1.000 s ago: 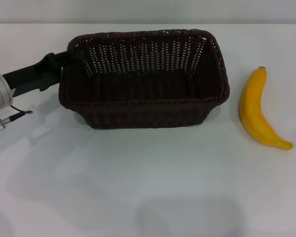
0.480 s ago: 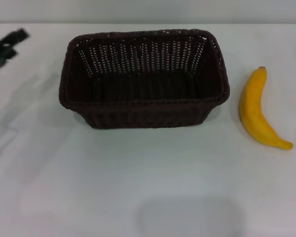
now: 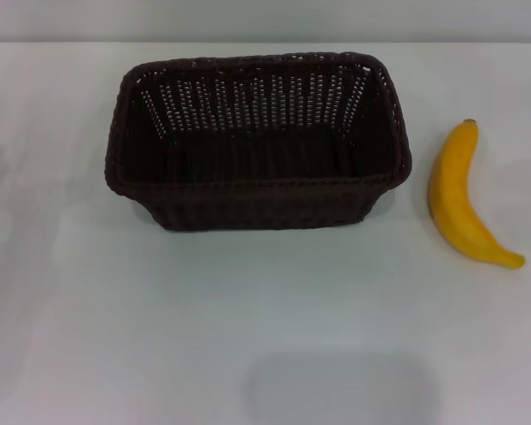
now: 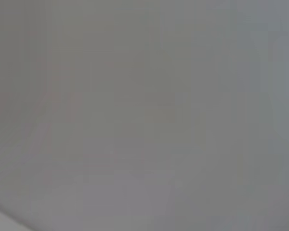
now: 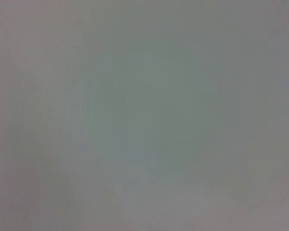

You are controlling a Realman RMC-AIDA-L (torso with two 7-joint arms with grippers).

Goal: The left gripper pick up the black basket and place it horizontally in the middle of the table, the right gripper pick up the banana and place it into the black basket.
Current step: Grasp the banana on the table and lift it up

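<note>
A plain, flat white surface [image 3: 248, 336] fills the head view from edge to edge. Moving from left to right, the left part of it is bare white, with only faint grey shading.

Next comes the large rectangular woven basket [image 3: 258, 140], very dark brown-black, with a braided rim and slotted sides that let light through. It sits upright on the surface near the middle, a little toward the far edge — its long sides run across the view, left to right. Its open top faces up, and the inside shows only the dark woven floor and the slotted far wall.

To the right of the basket, near it but apart from it, lies a single curved bright yellow banana [image 3: 465, 198], flat on the surface. Its small dark stem tip points toward the far edge, and its other end curves out toward the right, near the view's right edge.

Neither end effector appears in the head view — whether the left one or the right one is released or clenched cannot be told. Both wrist views show only a blank, featureless grey field, with no fingers and no object to make out.
</note>
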